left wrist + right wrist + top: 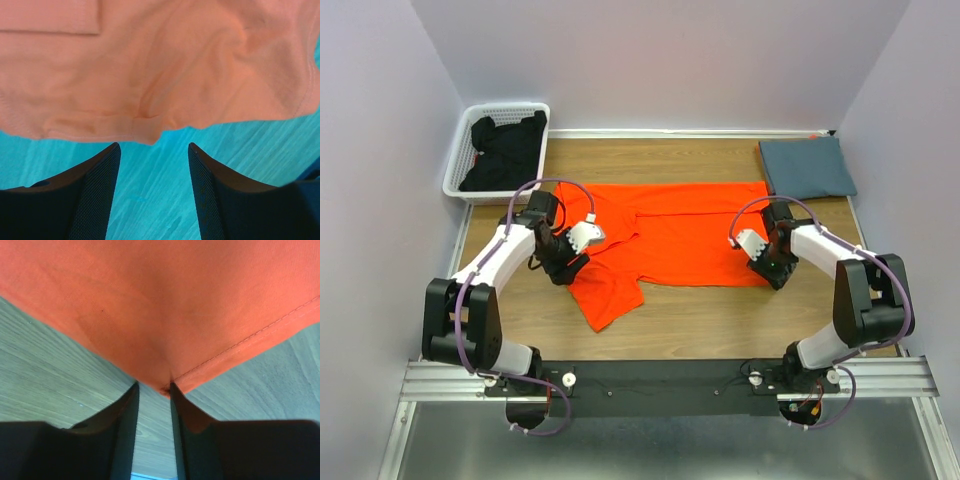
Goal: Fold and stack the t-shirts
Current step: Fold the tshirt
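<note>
Orange t-shirt (160, 305) corner at slightly parted claw (153, 386) tips

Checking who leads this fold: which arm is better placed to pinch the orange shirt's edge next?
Probably right. The right gripper stands narrow, with a hem corner of the orange t-shirt at its tips. The left gripper is partly open, the cloth edge only reaching its fingertips.

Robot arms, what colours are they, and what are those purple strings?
Both the left arm and the right arm have smooth white shells with chunky black joints. The strings are purple cables looping along each arm. The left gripper and right gripper have two black fingers each; the left's show a fine mesh texture.
</note>
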Tool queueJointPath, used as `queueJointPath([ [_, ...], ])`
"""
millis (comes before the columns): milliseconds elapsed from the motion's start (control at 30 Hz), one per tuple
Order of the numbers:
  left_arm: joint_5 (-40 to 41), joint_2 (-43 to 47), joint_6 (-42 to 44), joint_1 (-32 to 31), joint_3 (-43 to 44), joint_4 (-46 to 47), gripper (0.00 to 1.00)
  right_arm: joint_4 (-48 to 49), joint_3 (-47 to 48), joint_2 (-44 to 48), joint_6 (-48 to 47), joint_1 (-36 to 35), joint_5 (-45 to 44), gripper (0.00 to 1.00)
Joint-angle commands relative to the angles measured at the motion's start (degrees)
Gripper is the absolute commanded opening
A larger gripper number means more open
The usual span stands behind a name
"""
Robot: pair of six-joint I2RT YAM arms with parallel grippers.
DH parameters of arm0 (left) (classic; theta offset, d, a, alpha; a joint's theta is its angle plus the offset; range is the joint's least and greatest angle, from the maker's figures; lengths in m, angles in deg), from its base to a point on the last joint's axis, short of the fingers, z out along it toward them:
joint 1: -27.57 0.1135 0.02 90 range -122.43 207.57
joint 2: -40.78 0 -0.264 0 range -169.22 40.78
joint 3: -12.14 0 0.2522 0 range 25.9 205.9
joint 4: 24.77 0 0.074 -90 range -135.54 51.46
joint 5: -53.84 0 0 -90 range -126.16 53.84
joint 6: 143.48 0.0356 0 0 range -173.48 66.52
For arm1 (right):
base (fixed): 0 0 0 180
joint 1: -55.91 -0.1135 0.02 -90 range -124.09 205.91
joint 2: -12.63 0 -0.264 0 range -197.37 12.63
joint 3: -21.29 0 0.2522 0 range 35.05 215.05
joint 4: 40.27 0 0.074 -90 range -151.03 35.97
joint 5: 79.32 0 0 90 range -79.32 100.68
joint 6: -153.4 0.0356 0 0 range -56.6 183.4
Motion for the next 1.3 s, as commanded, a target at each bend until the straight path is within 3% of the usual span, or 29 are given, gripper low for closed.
queueJointPath([
  [0,0.6,2.2,1.6,-3.0,-3.0,-0.1,0.65,4.5,-3.5,-1.7,-1.0,-0.2,-1.6,0.31],
  [267,2.9,3.1,0.9,-7.8,-6.0,2.0,0.64,5.3,-4.5,-1.1,-0.8,-0.7,-1.9,0.11],
  [333,3.4,2.7,1.2,-8.0,-5.9,2.0,0.64,5.3,-4.5,-0.7,-1.0,-0.7,-2.2,0.01],
  [633,5.9,1.1,1.0,-9.5,-7.2,4.8,0.63,4.0,-2.9,0.7,-0.6,-0.7,-1.5,0.01],
  [867,8.4,-2.5,0.1,-10.3,-10.4,9.0,0.57,3.3,-2.0,1.5,-1.0,-0.7,-1.7,0.01],
  [1000,10.1,-4.2,-0.5,-10.3,-11.0,10.3,0.42,2.9,-1.6,1.8,-1.0,-0.7,-2.1,0.00],
  [1200,10.0,-1.5,0.1,-10.3,-7.7,6.4,0.03,2.1,-0.5,3.7,-0.7,-0.7,-2.4,0.01],
  [1267,9.5,0.0,-0.5,-10.3,-5.9,4.2,0.00,1.5,0.1,4.8,-0.6,-0.6,-2.3,0.01],
])
